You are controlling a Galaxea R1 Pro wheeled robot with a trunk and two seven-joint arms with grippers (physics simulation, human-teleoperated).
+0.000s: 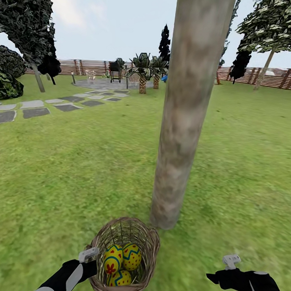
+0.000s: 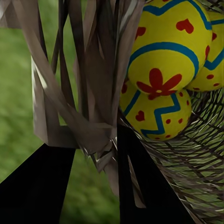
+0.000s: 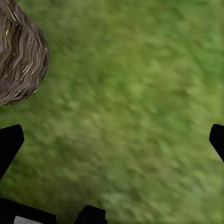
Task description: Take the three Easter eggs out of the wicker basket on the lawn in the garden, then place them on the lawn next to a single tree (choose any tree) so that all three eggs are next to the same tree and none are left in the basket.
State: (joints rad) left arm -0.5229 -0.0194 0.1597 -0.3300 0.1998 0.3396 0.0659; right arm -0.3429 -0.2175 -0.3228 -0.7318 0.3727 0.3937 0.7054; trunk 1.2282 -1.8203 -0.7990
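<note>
In the head view the basket (image 1: 124, 258) is seen held at its rim by the left gripper (image 1: 91, 256), with the three eggs (image 1: 120, 259) inside and the tree (image 1: 186, 122) just beyond it and slightly to the right, while the right gripper (image 1: 224, 271) hangs free, well apart on the right over open lawn (image 1: 68, 167). In the left wrist view the fingers (image 2: 37, 186) are seen clamped on the wicker wall (image 2: 93, 102), the eggs (image 2: 161, 60) lying just past it (piled, touching one another). In the right wrist view the fingertips (image 3: 9, 142) are seen spread wide over bare grass (image 3: 135, 93) with the basket (image 3: 21, 60) off to one side, so the free right arm is judged the one to reach in.
</note>
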